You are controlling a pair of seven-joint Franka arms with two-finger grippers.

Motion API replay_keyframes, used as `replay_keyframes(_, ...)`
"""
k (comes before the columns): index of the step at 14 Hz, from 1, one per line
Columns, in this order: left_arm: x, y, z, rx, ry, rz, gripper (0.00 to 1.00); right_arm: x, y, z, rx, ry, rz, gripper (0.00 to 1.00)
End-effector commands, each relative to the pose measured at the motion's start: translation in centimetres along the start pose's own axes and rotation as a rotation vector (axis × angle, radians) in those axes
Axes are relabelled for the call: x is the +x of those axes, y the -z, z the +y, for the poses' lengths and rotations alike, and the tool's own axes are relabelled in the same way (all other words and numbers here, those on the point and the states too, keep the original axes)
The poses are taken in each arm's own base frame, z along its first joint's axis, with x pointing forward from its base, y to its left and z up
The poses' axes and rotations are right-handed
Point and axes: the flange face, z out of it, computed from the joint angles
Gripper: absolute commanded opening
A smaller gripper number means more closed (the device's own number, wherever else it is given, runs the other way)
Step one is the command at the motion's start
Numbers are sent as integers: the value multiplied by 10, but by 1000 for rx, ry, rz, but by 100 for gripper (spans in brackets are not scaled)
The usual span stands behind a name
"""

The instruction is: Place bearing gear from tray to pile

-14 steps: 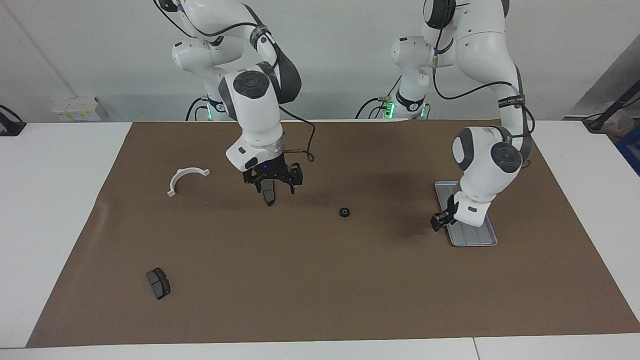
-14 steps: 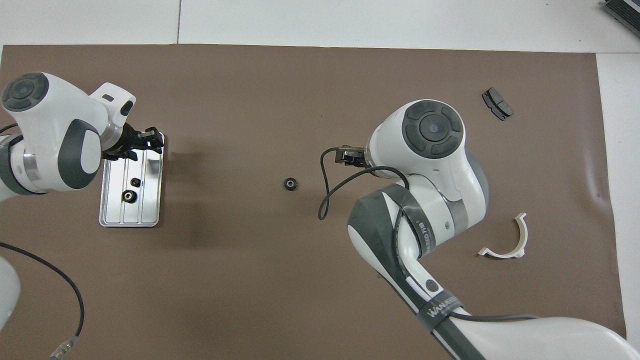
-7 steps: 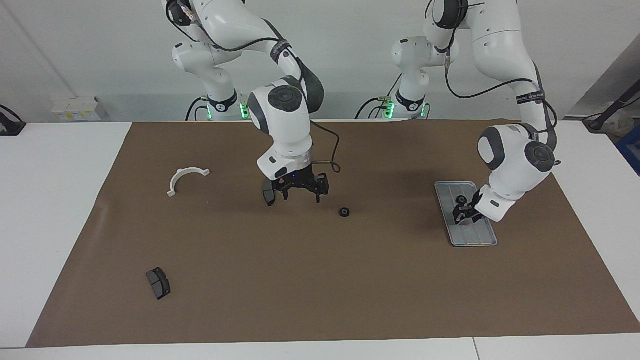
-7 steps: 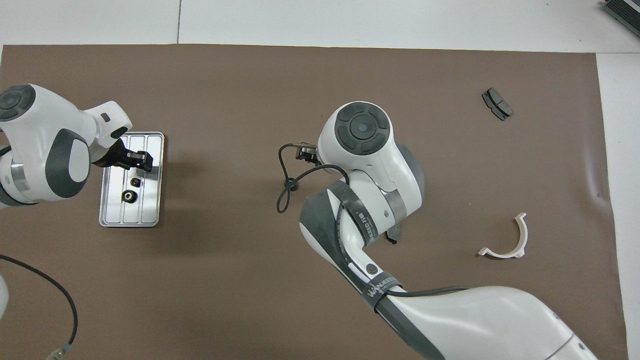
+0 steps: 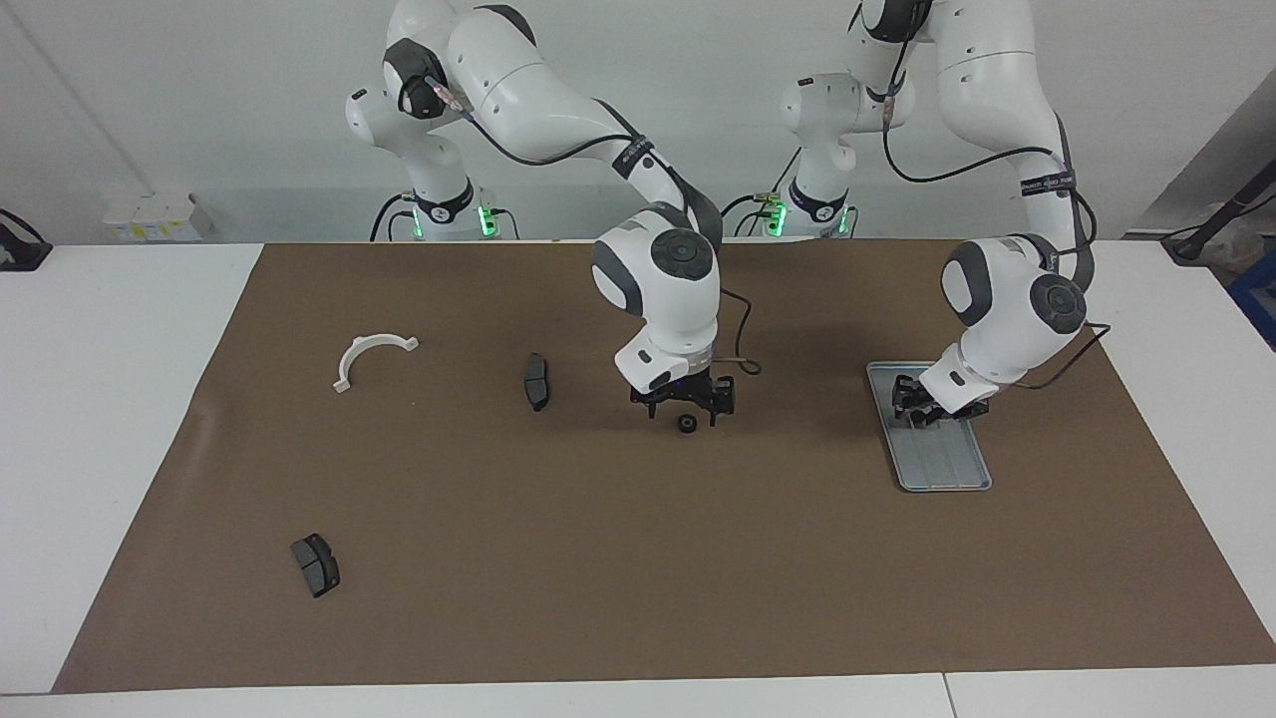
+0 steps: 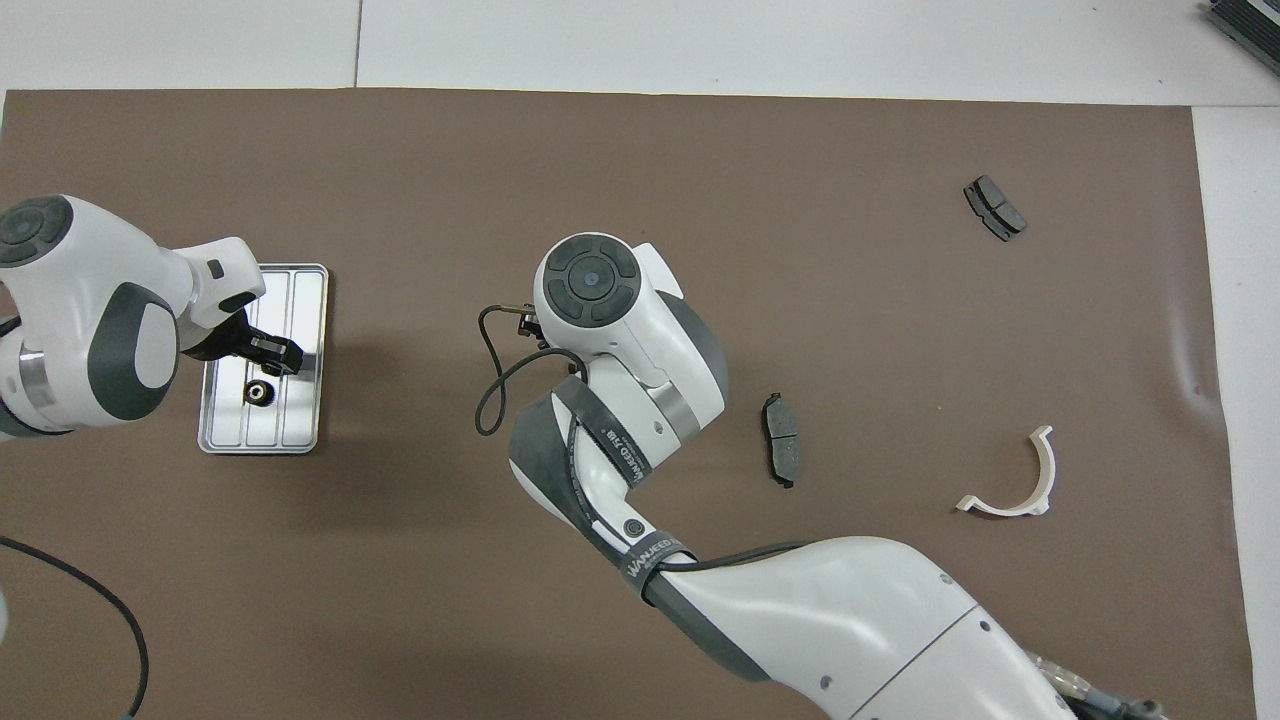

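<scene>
Facing view: two gears in play, one on the mat, one or more in the tray.
Right gripper (image 5: 687, 408) hangs spread just over the loose gear (image 5: 687, 424) mid-mat, not yet gripping; I'd say the step in hand is picking it up, and the next move calls for a short drop, a pinch, then a carry toward the pad (image 5: 536, 381) and bracket (image 5: 371, 356) at the right arm's end. Left gripper (image 5: 912, 410) is down in the tray (image 5: 947, 469); whether its fingers are pinching anything I cannot tell. Overhead view shows what this one hides: a gear (image 6: 258, 393) lying in the tray beside the left gripper. But there the right arm covers the mat gear entirely. Another pad (image 5: 315, 564) lies well apart.
</scene>
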Motion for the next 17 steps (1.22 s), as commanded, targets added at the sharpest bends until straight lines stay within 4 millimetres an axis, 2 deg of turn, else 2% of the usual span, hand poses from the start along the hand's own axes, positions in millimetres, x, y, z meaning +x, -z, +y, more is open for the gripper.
replay_keyframes(1,-16,1,-7,-9,-27,-12,50,-4,-1,-14,32,0,31,98)
replay_keyframes(4,-18,0,-6,-8,-28,-10,46,-6,-9,-10,10,18,45,90)
replay_keyframes(6,-20,-3,-6,-11,-26,-18,39,-11,-22,-8,-25,44,51,84)
replay_keyframes(10,-23,-7,-5,-14,-24,-25,31,-18,-39,-4,-24,63,58,84)
replay_keyframes(11,-24,-7,-4,-14,-24,-26,28,-20,-39,-4,-27,64,56,80)
replay_keyframes(12,-26,-8,-4,-15,-24,-28,25,-22,-40,-5,-29,66,52,72)
replay_keyframes(14,-26,-8,-4,-15,-24,-28,18,-22,-40,-5,-35,67,49,50)
replay_keyframes(17,-22,-6,-5,-12,-18,-21,12,-35,-39,-13,-49,85,46,10)
